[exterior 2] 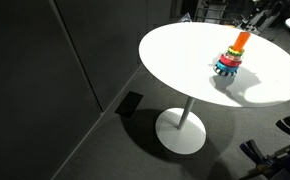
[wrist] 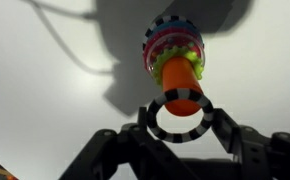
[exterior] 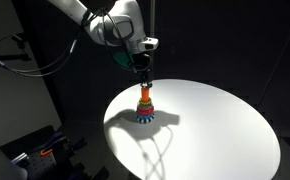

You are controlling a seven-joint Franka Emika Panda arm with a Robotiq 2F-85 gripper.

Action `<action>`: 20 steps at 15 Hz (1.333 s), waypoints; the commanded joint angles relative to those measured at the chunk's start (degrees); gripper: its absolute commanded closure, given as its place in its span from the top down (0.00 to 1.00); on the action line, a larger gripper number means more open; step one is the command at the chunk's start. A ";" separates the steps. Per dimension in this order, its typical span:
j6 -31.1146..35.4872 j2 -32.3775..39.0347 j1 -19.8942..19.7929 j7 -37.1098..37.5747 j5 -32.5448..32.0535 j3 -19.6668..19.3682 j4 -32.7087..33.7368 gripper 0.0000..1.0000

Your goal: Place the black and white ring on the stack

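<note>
In the wrist view my gripper (wrist: 180, 125) is shut on the black and white ring (wrist: 157, 121), held by its sides. The ring hangs just above the tip of the orange peg (wrist: 182, 72) of the stack (wrist: 173, 45), and the peg top shows through the ring's hole. The stack has red, green and other coloured rings and a black and white patterned bottom edge. In both exterior views the stack (exterior: 145, 106) (exterior 2: 230, 60) stands on the round white table (exterior: 215, 140), with the gripper (exterior: 142, 72) directly above the peg. The ring is too small to make out there.
The round white table (exterior 2: 185, 50) stands on a single pedestal foot (exterior 2: 181, 130). Dark walls and cables surround it. Equipment sits at the lower left corner (exterior: 35, 150) and the lower right corner (exterior 2: 275, 150). The arm casts shadows on the tabletop.
</note>
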 commanded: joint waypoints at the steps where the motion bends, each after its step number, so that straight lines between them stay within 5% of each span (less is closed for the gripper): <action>1: 1.01 -0.04 -0.50 0.13 -1.14 0.39 -0.50 0.41; 20: 1.27 1.72 -0.67 -0.49 0.48 0.45 0.01 0.41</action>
